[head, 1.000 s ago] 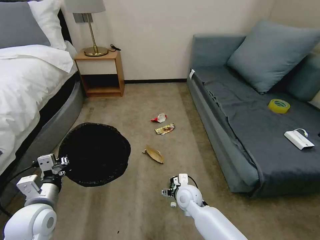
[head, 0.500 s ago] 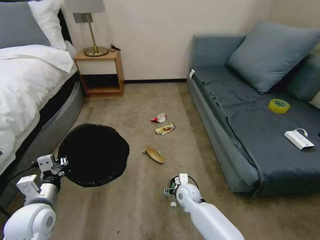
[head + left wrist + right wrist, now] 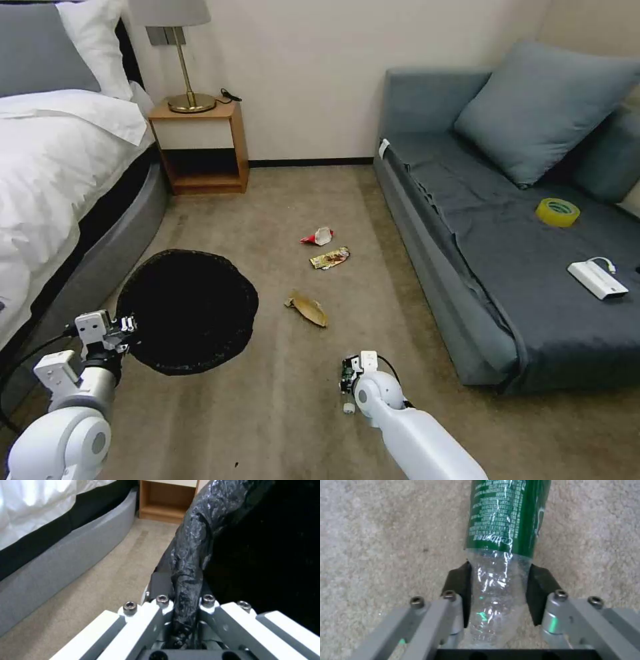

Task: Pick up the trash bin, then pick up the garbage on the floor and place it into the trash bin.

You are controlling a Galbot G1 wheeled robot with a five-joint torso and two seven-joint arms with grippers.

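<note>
Because my right pincer [image 3: 500,590] squeezes the bottle [image 3: 503,530] on its clear, crinkly end, low over the carpet [image 3: 386,530], it feels light and squashy. My left pincer [image 3: 185,605] pinches the trash bin [image 3: 190,307] rim's soft bag.

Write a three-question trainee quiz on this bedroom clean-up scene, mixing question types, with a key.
1. True or false: the left gripper is clamped on the trash bin rim.
2. What is between the right gripper fingers? A) gold wrapper B) clear bottle C) tape roll
3. How many litter pieces lie loose on the carpet past the right gripper?

Key: 1 true. 2 B, the clear bottle. 3 three: red-and-white wrapper, gold wrapper, brown scrap.
</note>
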